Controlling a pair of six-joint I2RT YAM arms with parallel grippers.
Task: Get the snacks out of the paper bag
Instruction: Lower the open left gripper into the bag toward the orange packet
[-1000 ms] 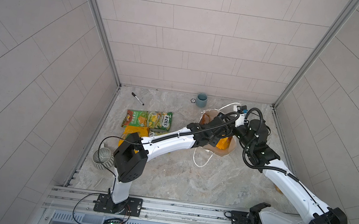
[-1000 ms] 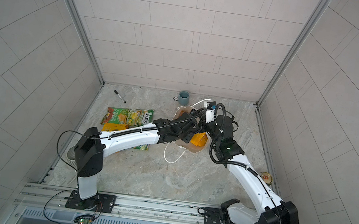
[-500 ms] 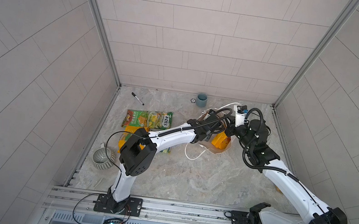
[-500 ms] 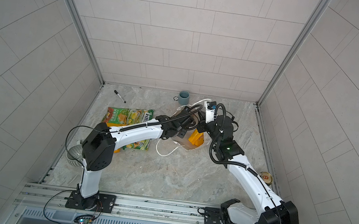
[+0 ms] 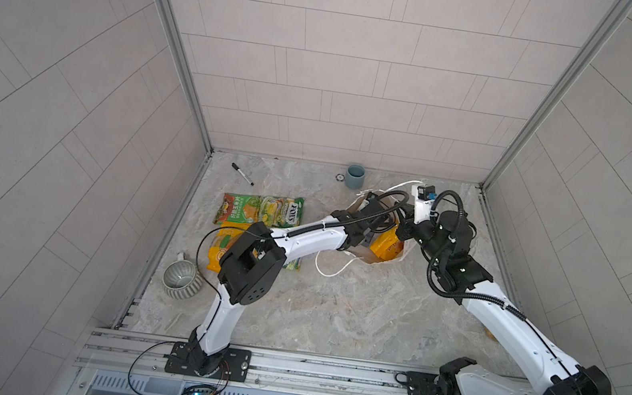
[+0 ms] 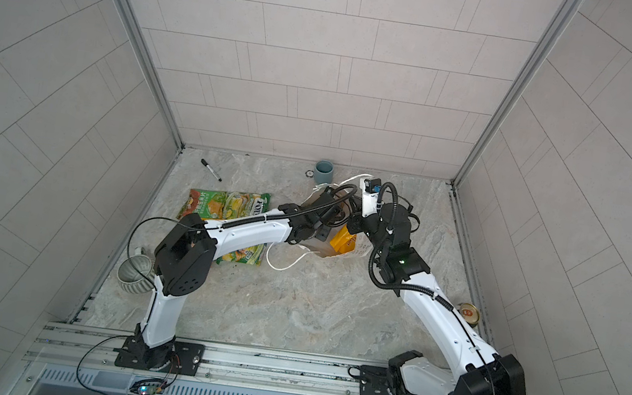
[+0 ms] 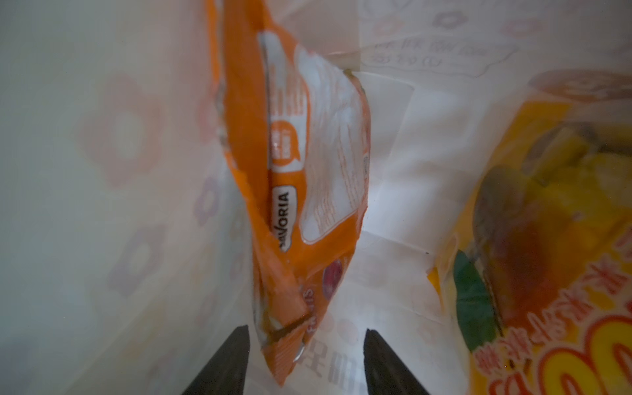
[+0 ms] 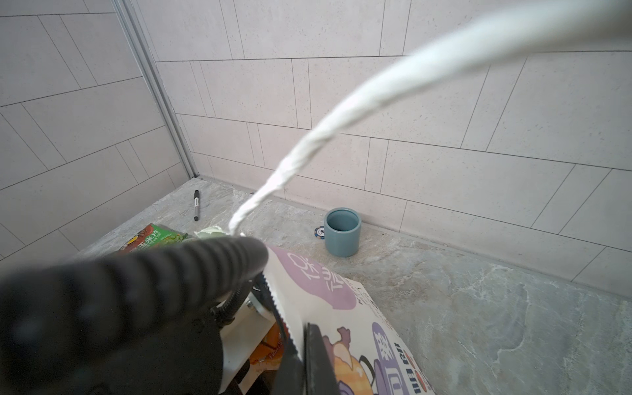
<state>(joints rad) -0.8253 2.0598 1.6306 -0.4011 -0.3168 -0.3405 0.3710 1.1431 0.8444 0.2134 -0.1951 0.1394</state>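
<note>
**Left arm.** From its base on the near rail the upper link rose to a raised elbow. The forearm then reached toward the far right corner of the tabletop (image 5: 331, 318) and ended inside the mouth of the paper bag (image 5: 359, 253). The left gripper (image 7: 306, 359) pointed along the bag's interior. Its jaws stood partly apart with the lower corner of the orange packet (image 7: 290, 171) lying between them. A gap showed beside that corner, so nothing was clamped. A yellow packet (image 7: 547, 246) lay against the opposite inner wall (its print was blurred at this range).

**Right arm.** The long link ran from the near right corner toward the bag and bent at the elbow, and the wrist sat over the bag's right side. The right gripper (image 8: 302, 345) was fully closed on the bag's serrated rim. One white cord handle (image 8: 342, 130) arched past the wrist camera.

**Task items.** The bag lay in the far right quarter of the tabletop with its mouth turned toward the left edge. Two green packets (image 5: 262, 210) lay side by side toward the left edge. An orange-yellow packet (image 5: 221, 246) lay partly under the left elbow.

**Other items.** A blue-grey cup (image 5: 354, 176) stood at the far edge, near the bag. A black marker (image 5: 242, 174) lay near the far left corner.
</note>
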